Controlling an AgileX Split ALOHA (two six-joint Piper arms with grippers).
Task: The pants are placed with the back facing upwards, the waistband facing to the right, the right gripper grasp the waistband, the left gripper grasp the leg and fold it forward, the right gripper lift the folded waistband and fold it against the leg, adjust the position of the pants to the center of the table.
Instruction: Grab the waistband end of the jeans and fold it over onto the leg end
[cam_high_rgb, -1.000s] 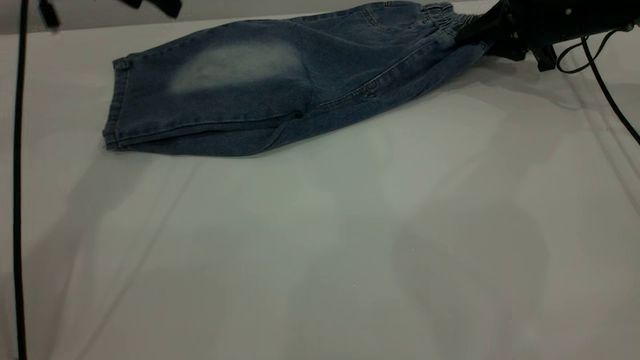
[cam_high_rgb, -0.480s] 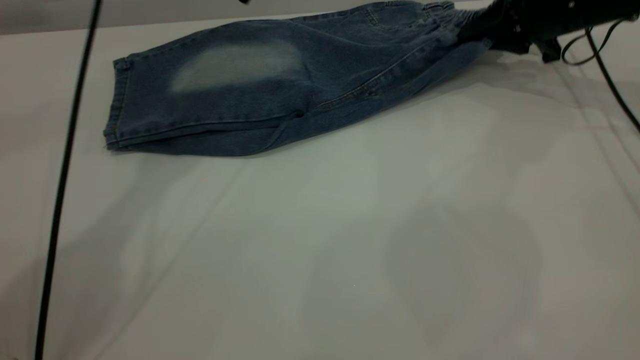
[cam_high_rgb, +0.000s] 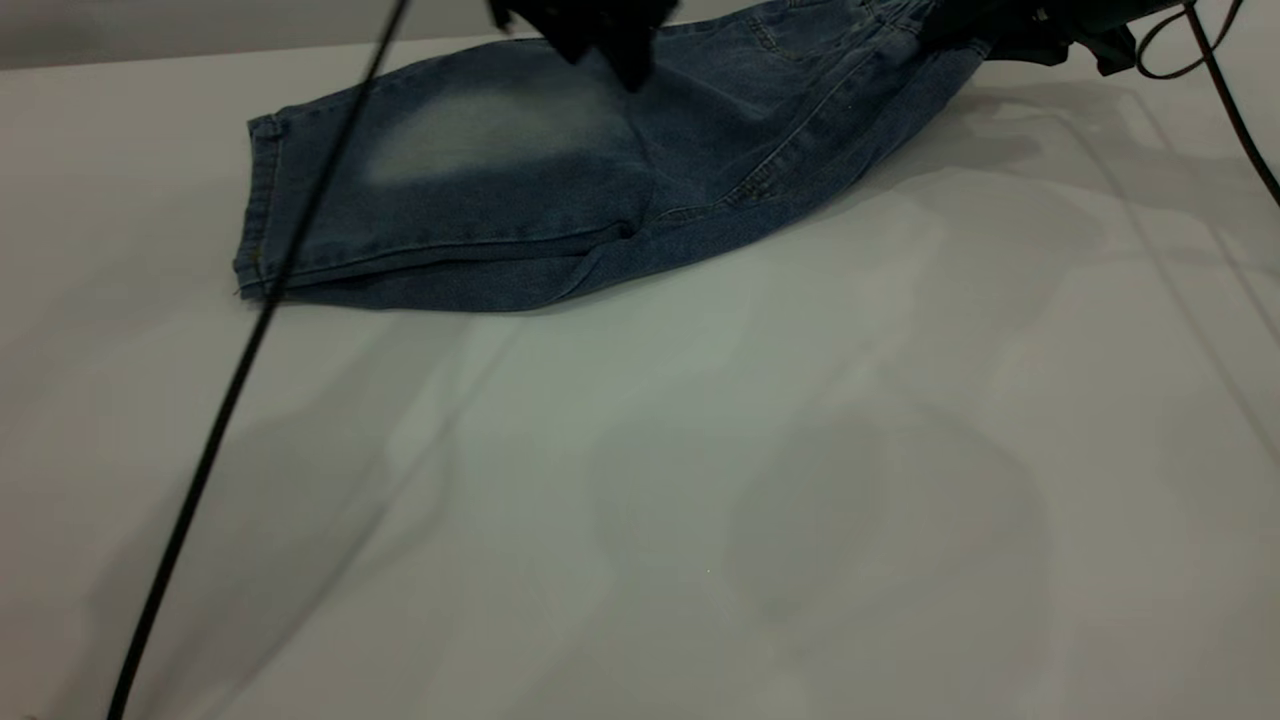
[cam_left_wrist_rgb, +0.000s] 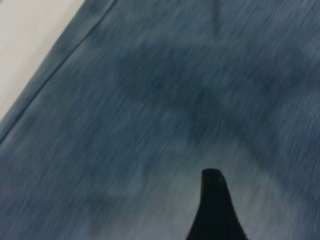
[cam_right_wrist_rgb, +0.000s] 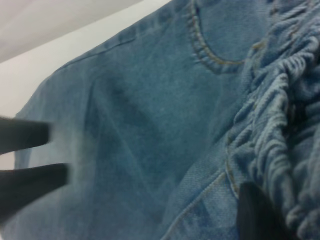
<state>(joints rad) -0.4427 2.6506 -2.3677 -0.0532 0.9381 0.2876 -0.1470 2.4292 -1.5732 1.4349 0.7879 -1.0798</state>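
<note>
The pants (cam_high_rgb: 560, 190) lie on the table (cam_high_rgb: 700, 480) (pale grey); right gripper (cam_high_rgb: 985, 30) fingers clamp the waistband (cam_right_wrist_rgb: 280, 125).

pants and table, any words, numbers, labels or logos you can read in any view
None. The pants show only plain washed denim, a pale faded patch and seam stitching in all three views; no print, tag or number is in sight.
The waistband is bare gathered denim, with no label.
The table carries no markings.
The left gripper and right gripper show no lettering.
</note>
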